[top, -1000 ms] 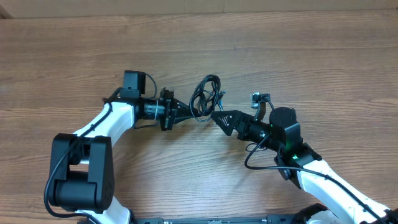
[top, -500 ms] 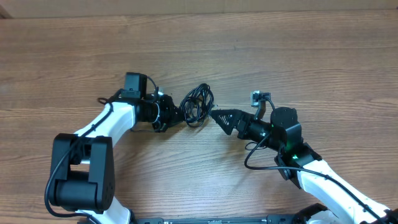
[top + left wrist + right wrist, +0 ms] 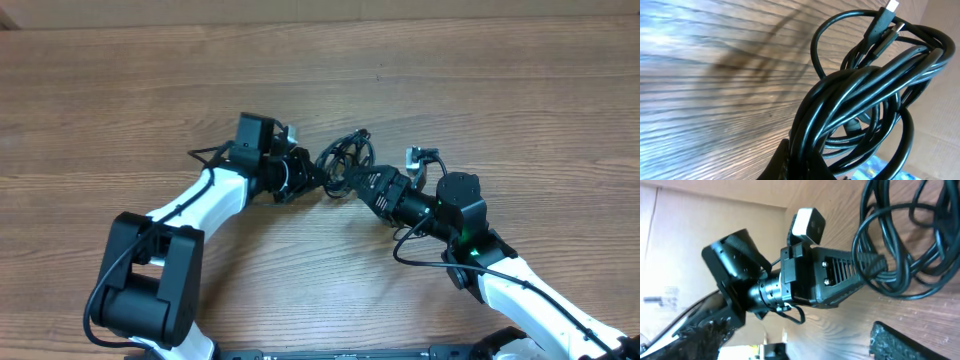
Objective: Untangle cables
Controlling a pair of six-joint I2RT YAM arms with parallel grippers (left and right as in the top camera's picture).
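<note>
A tangled bundle of thin black cables (image 3: 347,155) is seen at the middle of the wooden counter (image 3: 500,90), grasped at its left by the clenched jaws of the left gripper (image 3: 318,178). The right gripper (image 3: 343,183) is placed just beside the bundle, jaws released.

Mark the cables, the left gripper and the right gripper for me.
cables (image 3: 875,80), left wrist view, middle of the bundle.
left gripper (image 3: 874,263), right wrist view, tips on a cord.
right gripper (image 3: 345,186), overhead view, between its fingertips.
</note>
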